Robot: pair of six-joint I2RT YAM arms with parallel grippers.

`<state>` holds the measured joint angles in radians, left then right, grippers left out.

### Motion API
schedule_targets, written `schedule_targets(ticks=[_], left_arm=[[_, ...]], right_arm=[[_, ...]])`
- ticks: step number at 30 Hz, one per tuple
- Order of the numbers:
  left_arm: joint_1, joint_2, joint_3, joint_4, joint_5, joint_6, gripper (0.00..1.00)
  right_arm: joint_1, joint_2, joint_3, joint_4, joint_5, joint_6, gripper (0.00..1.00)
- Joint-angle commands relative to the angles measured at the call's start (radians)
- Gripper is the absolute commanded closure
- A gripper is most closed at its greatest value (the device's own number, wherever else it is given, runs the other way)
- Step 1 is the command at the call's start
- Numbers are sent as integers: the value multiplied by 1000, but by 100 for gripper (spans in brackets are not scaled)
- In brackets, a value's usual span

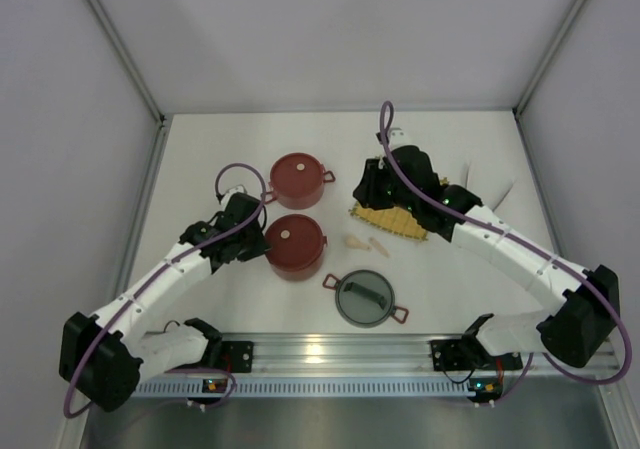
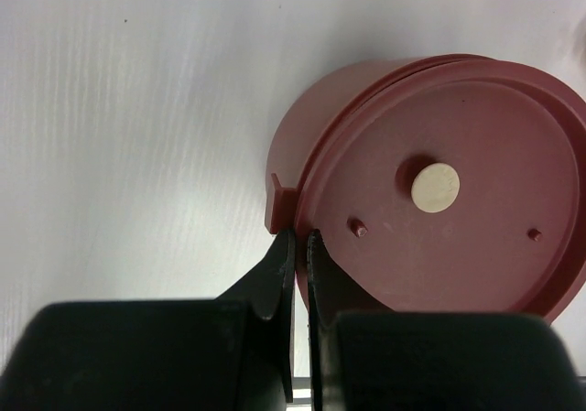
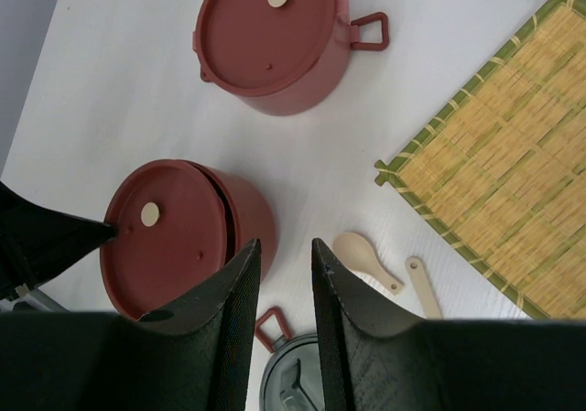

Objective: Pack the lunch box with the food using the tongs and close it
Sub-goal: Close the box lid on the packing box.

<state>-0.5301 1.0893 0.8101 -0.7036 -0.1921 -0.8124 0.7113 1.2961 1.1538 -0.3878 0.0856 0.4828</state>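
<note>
Left gripper (image 2: 302, 239): jaws closed together, tips at the rim of the flat lid (image 2: 458, 264) of the near lunch box tier (image 3: 245, 200). The lid sits skewed off its bowl, and whether the tips pinch it cannot be told. Right gripper (image 3: 284, 246): jaws partly apart, empty, near the yellow mat (image 3: 513, 182). Far tier (image 1: 297, 179) stands closed and the grey domed lid (image 1: 365, 299) lies apart. Tongs lie at the right of the table; food not seen. Risk: on so slight a purchase the lid may slip and drop.

White arm links (image 1: 515, 259), black joints (image 1: 95, 354), black claws (image 3: 285, 244), purple cables (image 1: 240, 166)
</note>
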Motion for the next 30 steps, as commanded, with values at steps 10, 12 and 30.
schedule_targets(ticks=[10,12,30], left_arm=[[-11,52,-42,-10,-69,9,100],[-11,66,-52,-4,-76,9,99],[-11,127,-69,4,-99,21,95]], right_arm=[[71,35,10,40,-1,19,72],[97,54,24,40,-4,19,72],[232,196,76,102,-24,43,77]])
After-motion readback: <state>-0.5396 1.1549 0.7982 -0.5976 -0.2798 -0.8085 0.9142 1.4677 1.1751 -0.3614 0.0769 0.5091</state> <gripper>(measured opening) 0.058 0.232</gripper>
